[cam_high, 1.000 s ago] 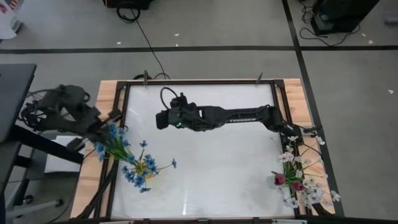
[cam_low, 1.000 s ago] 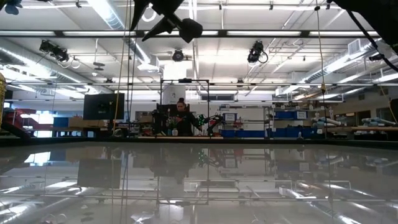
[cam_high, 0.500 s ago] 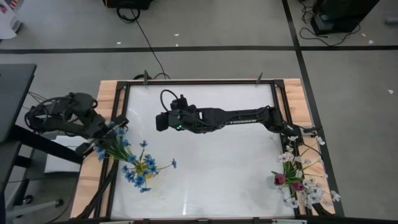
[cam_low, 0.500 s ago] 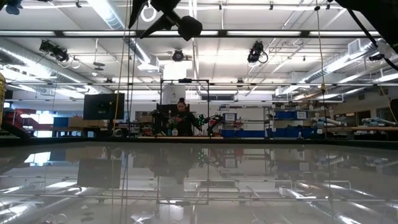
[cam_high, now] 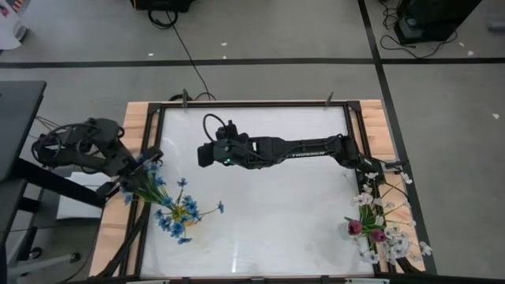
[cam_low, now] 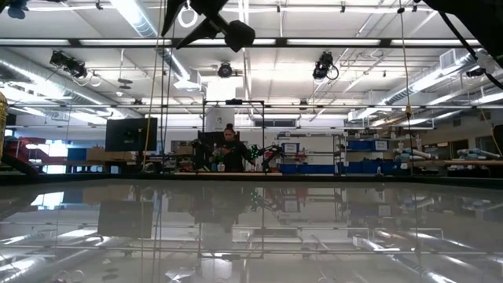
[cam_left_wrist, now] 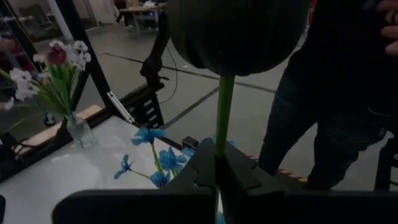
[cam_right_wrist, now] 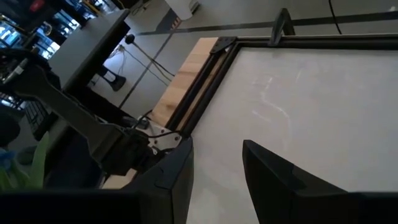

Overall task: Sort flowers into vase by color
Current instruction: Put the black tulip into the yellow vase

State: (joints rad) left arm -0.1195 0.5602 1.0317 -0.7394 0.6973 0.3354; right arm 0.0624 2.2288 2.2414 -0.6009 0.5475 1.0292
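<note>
Left wrist view: we are seeing the left pincer point(cam_left_wrist: 219, 167) clamped tight on a green flower stem point(cam_left_wrist: 223, 112), close above the blue-blossom bunch point(cam_high: 175, 209) at the bench point(cam_high: 276, 229) left edge. The right pincer point(cam_right_wrist: 214, 158) is hovering over mid-bench, fingers spread with nothing between them. The white and red-purple flowers are standing in the vase point(cam_high: 371, 254) at the right edge. We are judging that a thin stem may pivot or slip, or snag neighbouring blossoms.
</note>
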